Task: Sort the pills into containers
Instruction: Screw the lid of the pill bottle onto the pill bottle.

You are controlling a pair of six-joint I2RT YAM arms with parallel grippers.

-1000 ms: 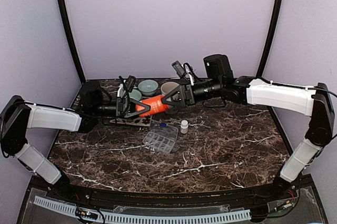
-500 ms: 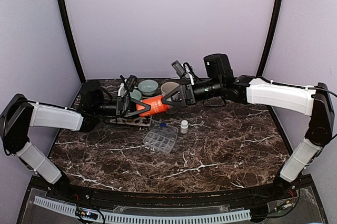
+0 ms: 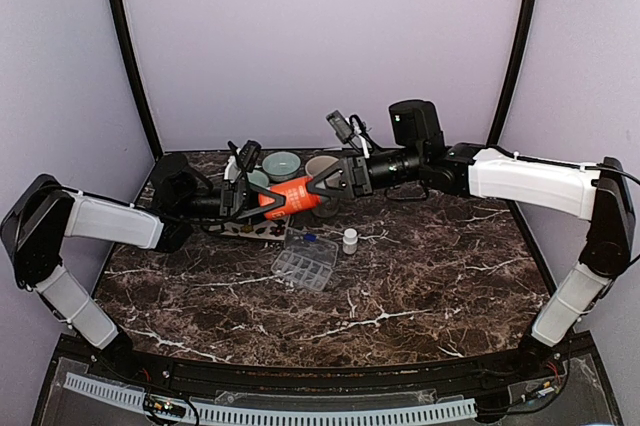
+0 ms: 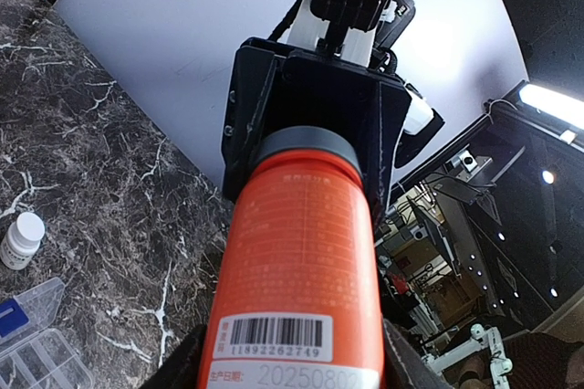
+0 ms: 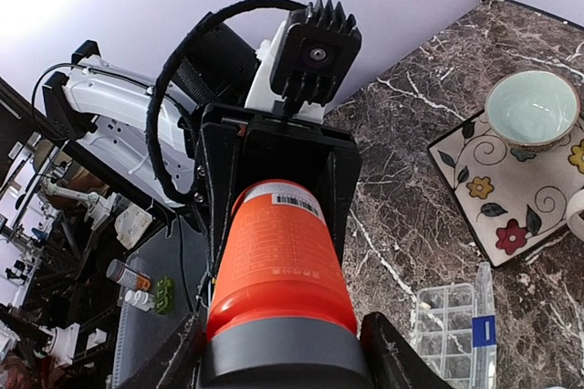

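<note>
The tabletop (image 3: 430, 296) has bare room along its near edge. By the far edge the orange bottle (image 3: 288, 196) hangs sideways, its ends hidden by the left hand (image 3: 258, 198) and right hand (image 3: 316, 188), both closed on it. The clear pill box (image 3: 305, 264) below looks empty.

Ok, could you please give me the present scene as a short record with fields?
held item: orange bottle, roughly level, raised off the table
left tool: shut on the bottle's barcode end
right tool: shut on the dark cap
on table: clear pill box, small white bottle, floral tray with a bowl
pills: none visible
</note>
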